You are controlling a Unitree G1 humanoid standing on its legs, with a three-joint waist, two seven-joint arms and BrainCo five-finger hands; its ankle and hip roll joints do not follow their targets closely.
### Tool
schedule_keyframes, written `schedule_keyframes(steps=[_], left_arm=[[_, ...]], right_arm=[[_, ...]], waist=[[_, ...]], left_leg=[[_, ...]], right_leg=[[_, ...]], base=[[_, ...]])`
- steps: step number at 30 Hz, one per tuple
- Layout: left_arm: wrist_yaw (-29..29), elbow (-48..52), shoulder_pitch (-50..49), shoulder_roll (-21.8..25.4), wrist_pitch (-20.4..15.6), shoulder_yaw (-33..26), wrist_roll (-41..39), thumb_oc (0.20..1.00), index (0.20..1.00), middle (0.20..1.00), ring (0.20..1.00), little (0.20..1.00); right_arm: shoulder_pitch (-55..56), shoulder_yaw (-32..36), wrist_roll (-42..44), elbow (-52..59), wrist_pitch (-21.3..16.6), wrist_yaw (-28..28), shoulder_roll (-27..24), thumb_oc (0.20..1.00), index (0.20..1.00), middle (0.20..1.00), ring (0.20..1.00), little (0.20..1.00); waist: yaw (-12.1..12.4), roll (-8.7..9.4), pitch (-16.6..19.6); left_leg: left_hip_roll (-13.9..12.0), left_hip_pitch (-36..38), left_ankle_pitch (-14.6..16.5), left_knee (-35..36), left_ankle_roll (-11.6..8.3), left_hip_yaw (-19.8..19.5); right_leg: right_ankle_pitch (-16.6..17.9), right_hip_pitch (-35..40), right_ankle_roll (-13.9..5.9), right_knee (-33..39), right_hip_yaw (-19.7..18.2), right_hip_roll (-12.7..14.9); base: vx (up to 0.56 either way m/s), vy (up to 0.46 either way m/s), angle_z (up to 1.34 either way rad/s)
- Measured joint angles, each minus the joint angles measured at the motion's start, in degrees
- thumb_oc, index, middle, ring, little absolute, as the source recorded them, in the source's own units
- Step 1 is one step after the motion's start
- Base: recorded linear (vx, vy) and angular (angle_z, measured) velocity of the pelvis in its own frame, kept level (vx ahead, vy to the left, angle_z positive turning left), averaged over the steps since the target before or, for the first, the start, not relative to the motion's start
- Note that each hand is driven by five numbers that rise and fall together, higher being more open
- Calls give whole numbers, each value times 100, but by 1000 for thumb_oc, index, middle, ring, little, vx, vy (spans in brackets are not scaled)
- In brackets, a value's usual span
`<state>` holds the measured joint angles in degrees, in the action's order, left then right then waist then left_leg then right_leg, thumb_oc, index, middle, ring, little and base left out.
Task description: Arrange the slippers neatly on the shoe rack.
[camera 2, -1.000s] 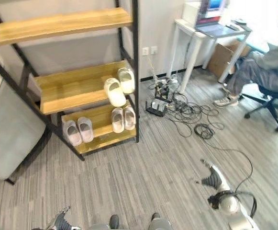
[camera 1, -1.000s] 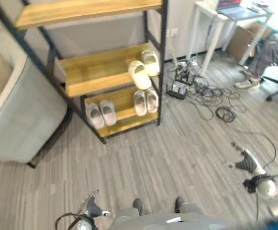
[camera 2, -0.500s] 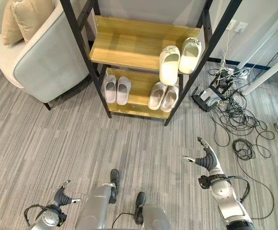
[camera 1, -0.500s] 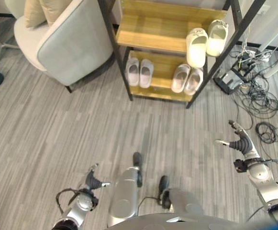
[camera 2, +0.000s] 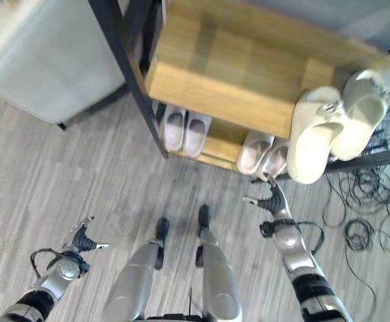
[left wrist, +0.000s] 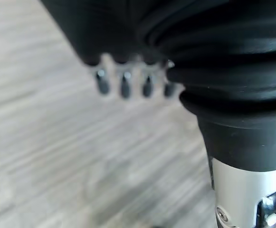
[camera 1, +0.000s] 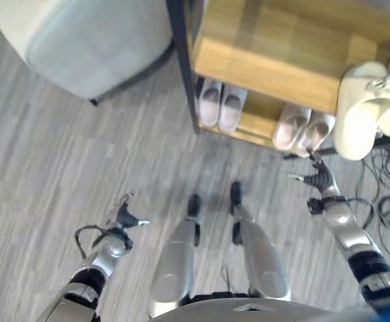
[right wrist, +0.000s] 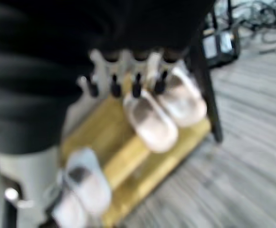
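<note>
Nearest, at 7 o'clock, the left hand (camera 1: 122,216) hangs low over the floor (camera 1: 60,168), fingers relaxed, holding nothing. At 3 o'clock the right hand (camera 2: 270,199) reaches toward the shoe rack (camera 2: 124,64), fingers spread and empty, just short of the pinkish pair (camera 2: 262,153) on the bottom shelf. A grey pair (camera 2: 184,129) sits to its left. Farther, at 2 o'clock, the cream slippers (camera 2: 329,134) lie askew over the middle shelf's edge. They are probably light, soft foam, best gripped across the upper strap. An armchair (camera 1: 80,40) stands at 11 o'clock.
</note>
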<state>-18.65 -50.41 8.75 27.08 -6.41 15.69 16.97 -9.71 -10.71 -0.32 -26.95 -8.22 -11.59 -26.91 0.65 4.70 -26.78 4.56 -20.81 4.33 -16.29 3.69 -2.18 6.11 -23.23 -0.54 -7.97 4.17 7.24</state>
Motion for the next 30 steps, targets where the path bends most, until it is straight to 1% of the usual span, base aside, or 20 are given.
schedule_keyframes(steps=[1,2,3,4,6,7,8,10,11,12,13,18,22,24,27,30], left_arm=[[-14,-1,-111,33,-5,-2,-1,1000,1000,1000,1000,1000],[-26,-31,-118,94,-4,-6,-1,1000,1000,1000,1000,1000],[-39,-14,-127,81,-13,-3,1,1000,1000,1000,1000,1000],[-43,18,-134,66,-11,-3,1,1000,1000,1000,1000,1000],[-51,212,-207,50,-23,-2,40,1000,1000,1000,1000,1000],[-52,210,-310,41,-22,-6,53,1000,1000,1000,1000,1000],[-51,209,-438,30,-18,-7,56,1000,1000,1000,1000,1000],[-45,192,-536,13,-23,3,58,1000,1000,1000,1000,1000],[-45,193,-546,-37,-24,16,60,1000,1000,1000,1000,1000],[-45,196,-545,-104,-50,13,66,1000,1000,1000,1000,1000],[-45,193,-546,-137,-51,15,70,1000,1000,1000,1000,1000],[-45,218,-487,-154,-70,27,191,1000,1000,1000,1000,1000],[-46,188,-500,-155,-58,157,242,1000,1000,1000,1000,1000],[-46,193,-492,-155,-67,227,248,1000,1000,1000,1000,1000],[-46,192,-491,-155,-70,237,275,1000,1000,1000,1000,1000],[-46,192,-488,-155,-72,237,280,1000,1000,1000,1000,1000]], right_arm=[[137,-103,-66,181,-24,5,1,1000,1000,1000,1000,1000],[191,-100,-156,178,-29,-12,1,1000,1000,1000,1000,1000],[215,-98,-174,114,-12,-21,-15,1000,1000,1000,1000,1000],[328,-11,-209,306,-7,-55,-58,1000,1000,1000,1000,1000],[729,319,-221,928,-23,-154,-142,1000,1000,1000,1000,1000],[962,478,-221,1188,-28,-195,-145,1000,1000,1000,1000,1000],[1089,570,-221,1249,-26,-208,-153,1000,1000,1000,1000,1000],[1141,492,-220,1238,-24,-195,-247,1000,1000,1000,1000,1000],[1060,378,-221,1238,-24,-163,-387,1000,1000,1000,1000,1000],[925,345,-227,1252,-28,-133,-421,1000,1000,1000,1000,1000],[861,341,-229,1252,-28,-127,-426,1000,1000,1000,1000,1000],[201,80,-388,1245,-30,-97,-539,1000,1000,1000,1000,1000],[63,72,-423,1242,-37,-96,-545,1000,1000,1000,1000,1000],[25,57,-436,1241,-37,-96,-544,1000,1000,1000,1000,1000],[-54,-151,-439,1238,-33,-94,-544,1000,1000,1000,1000,1000],[-134,-175,-447,1238,-33,-90,-539,1000,1000,1000,1000,1000]], waist=[[20,-107,4],[13,-110,18],[-48,-130,11],[-191,-249,10],[-290,-275,18],[-304,-284,31],[-317,-293,44],[-313,-320,62],[-296,-364,98],[-283,-420,151],[-261,-434,215],[-147,-449,249],[-53,-469,281],[-38,-469,282],[-27,-469,283],[-10,-470,283]], left_leg=[[-93,217,18,76,47,64],[-132,213,17,87,46,151],[-104,90,51,-37,-30,170],[-205,-19,27,-105,-119,157],[-347,-27,49,-203,-247,178],[-386,-12,66,-194,-313,181],[-418,-3,65,-194,-334,175],[-461,-7,29,-170,-390,159],[-463,-16,7,-139,-393,163],[-460,-11,-35,-109,-357,163],[-458,-11,-59,-93,-349,166],[-455,14,-170,77,-373,142],[-438,16,-195,119,-368,117],[-425,13,-196,118,-366,114],[-419,10,-199,117,-362,104],[-409,-9,-201,114,-362,73]], right_leg=[[-393,157,-387,-481,17,249],[-505,297,-563,-626,22,507],[-642,443,-733,-499,46,582],[-659,360,-682,-519,52,479],[-718,315,-519,-612,43,389],[-716,318,-516,-611,49,364],[-703,319,-497,-611,45,322],[-666,304,-440,-609,47,280],[-664,274,-437,-615,46,274],[-645,272,-412,-618,47,278],[-616,267,-440,-622,50,280],[-573,269,-431,-528,107,276],[-564,279,-429,-525,142,276],[-563,281,-432,-525,142,285],[-560,283,-436,-525,144,289],[-560,283,-436,-523,159,291]], base=[[-86,-5,-41],[-99,-7,-49],[-92,-15,-33],[-53,-36,-17],[8,-59,-16],[36,-53,-19],[30,-35,-12],[19,-22,-5],[0,0,0],[3,-37,3],[1,-46,7],[-2,-19,3],[-3,-4,5],[0,0,0],[0,0,0],[-7,8,5]])
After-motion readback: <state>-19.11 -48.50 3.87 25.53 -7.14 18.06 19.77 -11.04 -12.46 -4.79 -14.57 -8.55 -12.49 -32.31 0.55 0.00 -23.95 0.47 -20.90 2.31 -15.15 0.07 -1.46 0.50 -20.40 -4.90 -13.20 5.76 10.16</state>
